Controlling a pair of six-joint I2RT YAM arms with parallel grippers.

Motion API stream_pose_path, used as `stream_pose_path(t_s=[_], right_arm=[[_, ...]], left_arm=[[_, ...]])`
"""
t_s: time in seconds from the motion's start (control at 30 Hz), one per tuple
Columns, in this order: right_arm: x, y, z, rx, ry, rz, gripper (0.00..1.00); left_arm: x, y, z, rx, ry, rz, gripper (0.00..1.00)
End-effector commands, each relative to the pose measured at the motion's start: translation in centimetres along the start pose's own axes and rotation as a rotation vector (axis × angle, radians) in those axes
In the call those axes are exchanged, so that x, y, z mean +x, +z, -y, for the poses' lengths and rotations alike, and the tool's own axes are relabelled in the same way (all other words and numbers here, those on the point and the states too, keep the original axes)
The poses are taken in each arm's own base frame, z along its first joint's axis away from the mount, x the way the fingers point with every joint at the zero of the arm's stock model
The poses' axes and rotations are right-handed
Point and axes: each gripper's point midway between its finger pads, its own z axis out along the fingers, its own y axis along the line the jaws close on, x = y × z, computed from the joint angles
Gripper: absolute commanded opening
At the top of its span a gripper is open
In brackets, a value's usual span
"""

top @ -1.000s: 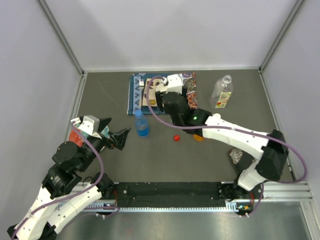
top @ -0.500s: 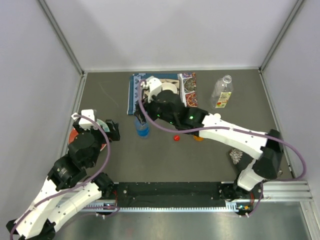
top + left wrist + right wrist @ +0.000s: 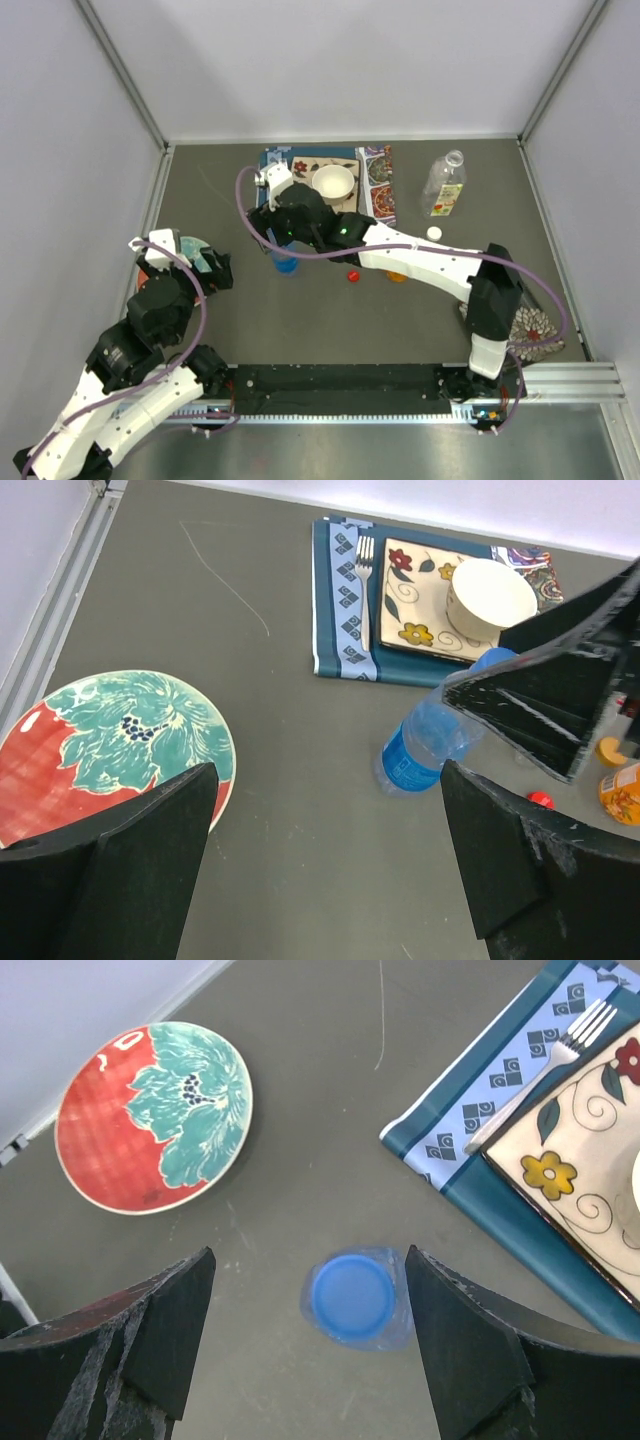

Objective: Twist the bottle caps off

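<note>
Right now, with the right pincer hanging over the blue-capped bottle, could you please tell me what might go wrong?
1. The bottle stands free: the left pincer is open and apart from it. If the right pincer twists the blue cap alone, the whole bottle may spin or topple.
2. In the right wrist view the cap sits nearer one finger, so closing could shove the bottle sideways.
3. A tipped bottle could roll into the loose red cap nearby.

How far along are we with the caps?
Done: the red cap and white cap lie loose on the table; an orange cap seems to as well. In hand: the right gripper hangs open over the blue cap. Left: that cap is still on its bottle.
</note>
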Motion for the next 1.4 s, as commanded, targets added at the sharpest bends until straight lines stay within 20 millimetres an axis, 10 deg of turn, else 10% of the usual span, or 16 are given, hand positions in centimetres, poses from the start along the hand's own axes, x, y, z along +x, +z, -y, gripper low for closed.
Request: stream_pose_path(t_s=[0.0,0.23,0.43,0.63,1.0,1.37], right_arm=[[-1.3,0.9,0.0,0.041,-0.002,0.035,0.77],[0.6,2.0,1.4,0.116,-0.02,-0.006,0.75],[1.1,1.6,1.6,0.121,-0.001,-0.013,0.48],[-2.7,-3.3,2.3,0.133,0.023,0.081,0.24],[-9.7,-16.5,3.3,0.091,0.194,0.281,0.0],[-11.6,-24.1,2.9,-0.058,0.374,0.336,0.0]], left_arm=[[0.3,0.0,0.2,0.015,-0.016,-0.001,0.99],[0.5,0.0,0.2,0.022,-0.013,0.005,0.99],[0.6,0.1,0.4,0.033,-0.006,0.004,0.99],[-0.6,-0.1,1.8,0.111,0.008,0.037,0.99],[-9.6,-2.6,13.0,0.623,-0.114,0.218,0.99],[-11.6,-8.7,23.4,1.264,0.038,0.153,0.99]])
